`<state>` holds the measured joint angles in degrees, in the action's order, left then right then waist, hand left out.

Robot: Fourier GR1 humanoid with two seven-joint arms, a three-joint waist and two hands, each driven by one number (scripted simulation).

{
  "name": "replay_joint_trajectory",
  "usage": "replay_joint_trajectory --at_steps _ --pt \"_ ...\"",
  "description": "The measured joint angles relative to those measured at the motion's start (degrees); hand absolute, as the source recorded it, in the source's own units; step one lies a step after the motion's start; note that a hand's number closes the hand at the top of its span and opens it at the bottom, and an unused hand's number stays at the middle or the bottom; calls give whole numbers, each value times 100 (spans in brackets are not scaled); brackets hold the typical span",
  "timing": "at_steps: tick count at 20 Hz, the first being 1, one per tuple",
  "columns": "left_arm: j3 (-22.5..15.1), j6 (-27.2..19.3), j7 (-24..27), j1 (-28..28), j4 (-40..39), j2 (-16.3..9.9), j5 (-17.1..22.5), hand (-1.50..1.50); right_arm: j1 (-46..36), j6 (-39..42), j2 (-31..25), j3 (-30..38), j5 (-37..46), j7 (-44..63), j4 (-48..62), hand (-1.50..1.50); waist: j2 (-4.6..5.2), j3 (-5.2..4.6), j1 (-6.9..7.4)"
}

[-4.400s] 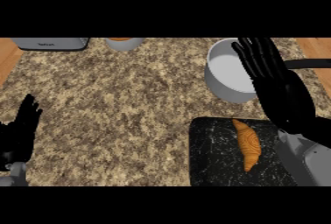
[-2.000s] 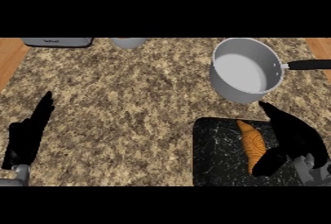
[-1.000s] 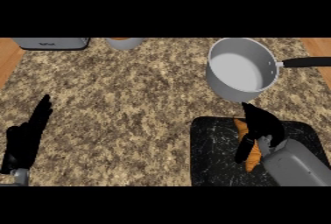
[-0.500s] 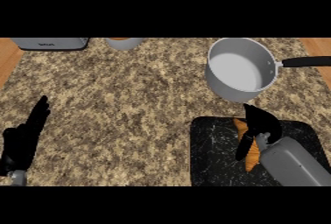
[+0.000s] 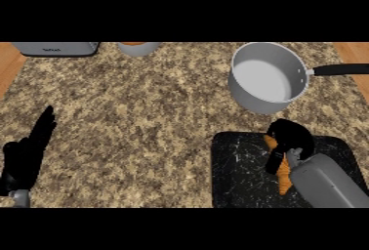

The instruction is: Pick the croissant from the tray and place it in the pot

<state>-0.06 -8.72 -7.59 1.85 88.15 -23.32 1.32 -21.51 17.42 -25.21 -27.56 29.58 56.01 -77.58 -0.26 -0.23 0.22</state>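
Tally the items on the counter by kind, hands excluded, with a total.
Pot: 1
Tray: 1
Croissant: 1
Grey appliance at the far left edge: 1
Grey cup-like container at the far edge: 1
Total: 5

Speckled granite bench (image 5: 144,107), wood showing at both far corners, grey pot (image 5: 268,78) with black handle at far right, dark tray (image 5: 241,171) near right, toaster (image 5: 56,48) far left, small cup (image 5: 137,48) beside it.
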Motion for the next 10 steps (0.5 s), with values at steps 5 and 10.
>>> replay_joint_trajectory --at_steps 5,10 --pt "124 157 -32 101 126 17 -10 0 56 185 197 -49 219 -261 -199 150 -1 -3 0" --pt "166 245 -7 69 86 -31 27 0 -53 584 240 -841 122 -1765 -893 150 15 22 82"
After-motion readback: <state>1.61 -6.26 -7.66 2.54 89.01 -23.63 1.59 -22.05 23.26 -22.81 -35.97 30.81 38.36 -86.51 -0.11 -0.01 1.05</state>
